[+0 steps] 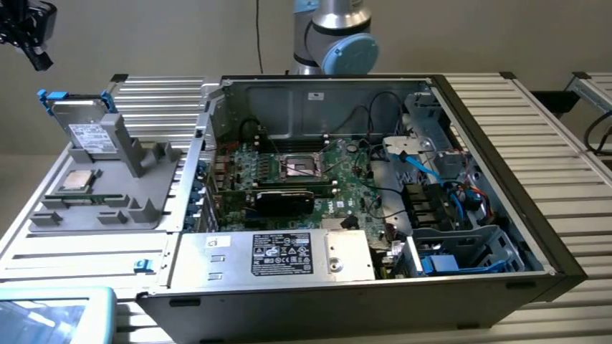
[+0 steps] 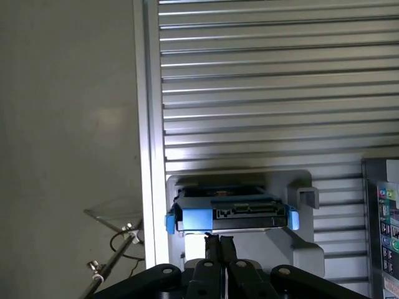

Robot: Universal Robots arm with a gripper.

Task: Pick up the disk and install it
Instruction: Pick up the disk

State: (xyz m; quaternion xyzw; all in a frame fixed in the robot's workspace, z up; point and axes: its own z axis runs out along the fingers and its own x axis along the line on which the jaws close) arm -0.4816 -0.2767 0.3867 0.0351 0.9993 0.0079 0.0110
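The disk stands on edge in a grey fixture at the exterior view's left; it is silver-grey with a white label and a blue carrier bracket. In the wrist view the disk is seen edge-on from above, its connector side and blue bracket ends showing. My gripper hangs well above the disk, up and toward the exterior view's left, apart from it. The gripper is shut, its black fingers pressed together with nothing between them.
An open computer case fills the middle, with a motherboard, cables and a drive cage with blue parts. A silver box with a black label sits at its front. A square chip lies in the fixture. The ribbed metal table surrounds all.
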